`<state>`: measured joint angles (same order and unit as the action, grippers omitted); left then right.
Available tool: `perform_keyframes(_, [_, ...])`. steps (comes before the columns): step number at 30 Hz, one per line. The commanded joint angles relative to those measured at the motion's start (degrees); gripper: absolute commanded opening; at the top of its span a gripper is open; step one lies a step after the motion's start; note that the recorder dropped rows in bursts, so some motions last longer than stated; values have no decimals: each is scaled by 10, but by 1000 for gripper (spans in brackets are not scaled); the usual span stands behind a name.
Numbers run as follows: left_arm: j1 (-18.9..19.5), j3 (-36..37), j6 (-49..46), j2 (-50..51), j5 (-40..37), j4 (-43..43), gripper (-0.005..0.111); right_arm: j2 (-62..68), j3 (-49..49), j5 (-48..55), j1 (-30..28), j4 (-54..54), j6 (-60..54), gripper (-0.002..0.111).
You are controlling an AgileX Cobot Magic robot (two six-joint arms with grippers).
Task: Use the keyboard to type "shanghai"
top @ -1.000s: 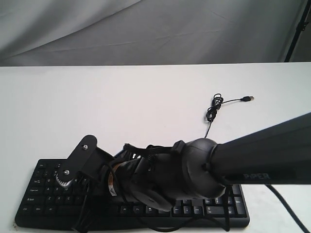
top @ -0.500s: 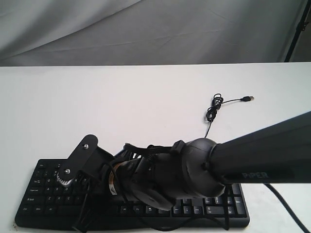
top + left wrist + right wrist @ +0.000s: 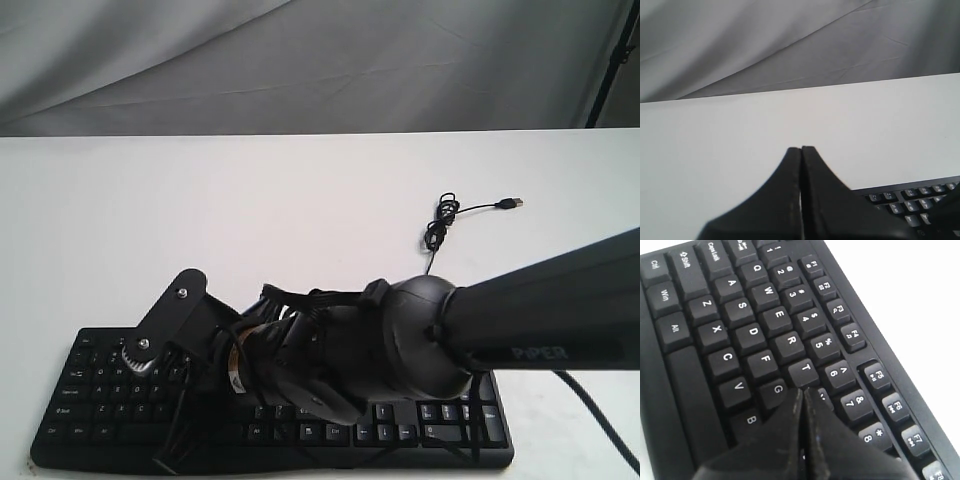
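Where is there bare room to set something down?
Bare: white table behind the wide black plastic keyboard, left of the thin black coiled cable. Crowded: near edge, where the right gripper and arm cover the keyboard.

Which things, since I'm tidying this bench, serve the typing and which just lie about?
For the job: keyboard; right arm, jaws shut over the keys.
Lying about: coiled USB cable, plug free on the table; grey cloth.

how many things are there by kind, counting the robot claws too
keyboard: 1
usb cable: 1
claws: 2 (left claw, right claw)
total: 4
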<state>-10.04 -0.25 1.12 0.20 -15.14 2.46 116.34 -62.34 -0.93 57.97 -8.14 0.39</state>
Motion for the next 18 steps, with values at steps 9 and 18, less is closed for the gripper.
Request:
perform_keyframes(9, [-2,2,2,-2,2,0,0,23,-145,91,37,-16,-21,0])
perform_keyframes(18, [-2,2,2,-2,2,0,0,93,-224,104,56,-16,-25,0])
